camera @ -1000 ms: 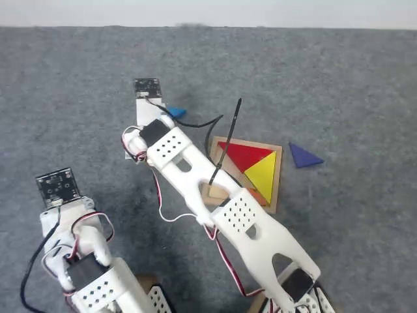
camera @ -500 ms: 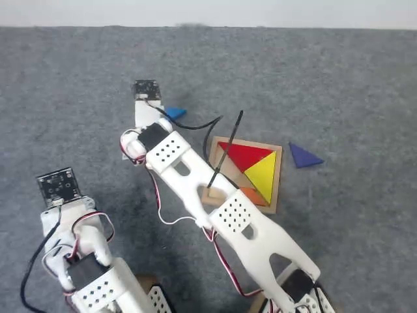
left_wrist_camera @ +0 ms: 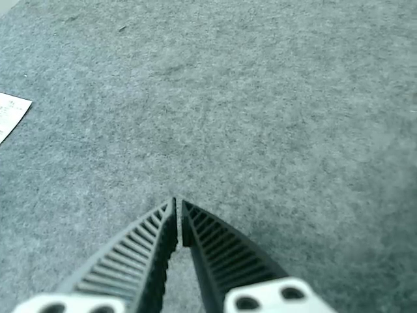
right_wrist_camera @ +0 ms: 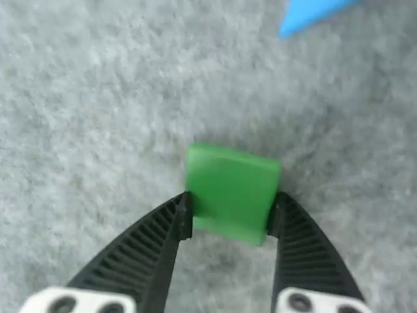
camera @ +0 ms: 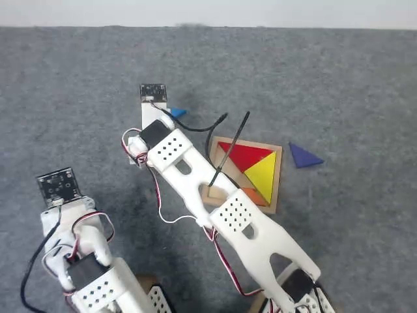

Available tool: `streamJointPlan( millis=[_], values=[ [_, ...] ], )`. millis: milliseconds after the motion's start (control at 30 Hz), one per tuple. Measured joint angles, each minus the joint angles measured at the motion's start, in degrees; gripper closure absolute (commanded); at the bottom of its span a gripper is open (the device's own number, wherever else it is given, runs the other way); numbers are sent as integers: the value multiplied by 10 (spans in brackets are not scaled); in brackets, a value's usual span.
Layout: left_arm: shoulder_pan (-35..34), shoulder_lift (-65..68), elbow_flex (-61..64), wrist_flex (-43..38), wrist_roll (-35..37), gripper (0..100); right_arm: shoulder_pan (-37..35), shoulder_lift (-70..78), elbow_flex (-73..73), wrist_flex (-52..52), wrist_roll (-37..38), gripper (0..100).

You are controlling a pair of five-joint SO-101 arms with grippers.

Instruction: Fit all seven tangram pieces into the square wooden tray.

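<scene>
A green square (right_wrist_camera: 231, 182) sits between the fingers of my right gripper (right_wrist_camera: 229, 212), which is still part open around it just over the grey carpet. A light blue piece (right_wrist_camera: 313, 14) lies a little beyond it, and peeks out beside the right arm's wrist (camera: 177, 113) in the high view. The square wooden tray (camera: 278, 171) holds a red triangle (camera: 246, 155), a yellow triangle (camera: 263, 173) and an orange piece (camera: 253, 194). A dark blue triangle (camera: 303, 156) lies on the carpet right of the tray. My left gripper (left_wrist_camera: 177, 207) is shut with nothing in it, over bare carpet.
The right arm (camera: 195, 182) stretches across the tray's near left corner, and a black cable (camera: 228, 147) crosses the tray. The left arm (camera: 78, 248) stays at the near left. A white sheet corner (left_wrist_camera: 10, 114) lies on the carpet.
The right arm's wrist has shifted slightly to the right and nearer, covering more of the light blue piece. The left arm has not moved.
</scene>
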State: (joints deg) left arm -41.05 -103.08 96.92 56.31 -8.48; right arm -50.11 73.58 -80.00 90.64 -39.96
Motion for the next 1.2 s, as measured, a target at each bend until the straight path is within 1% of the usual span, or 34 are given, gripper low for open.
streamJointPlan(
  millis=[67,133,200,300,467,567,700,767,867,1067,1200],
  values=[
    [0,0,0,0,0,985,5,-1,-3,38,0,829],
    [0,0,0,0,0,985,14,-2,-15,77,27,829],
    [0,0,0,0,0,985,29,-1,-16,93,84,845],
    [0,0,0,0,0,985,55,-4,-18,97,174,894],
    [0,0,0,0,0,985,78,-41,-11,98,270,907],
    [0,0,0,0,0,985,78,-96,31,98,274,889],
    [0,0,0,0,0,985,91,-171,132,98,274,770],
    [0,0,0,0,0,985,91,-187,171,97,274,731],
    [0,0,0,0,0,985,89,-187,184,82,274,740],
    [0,0,0,0,0,985,69,-165,184,-3,308,753],
    [0,0,0,0,0,985,71,-149,184,-26,309,752]
  ],
)
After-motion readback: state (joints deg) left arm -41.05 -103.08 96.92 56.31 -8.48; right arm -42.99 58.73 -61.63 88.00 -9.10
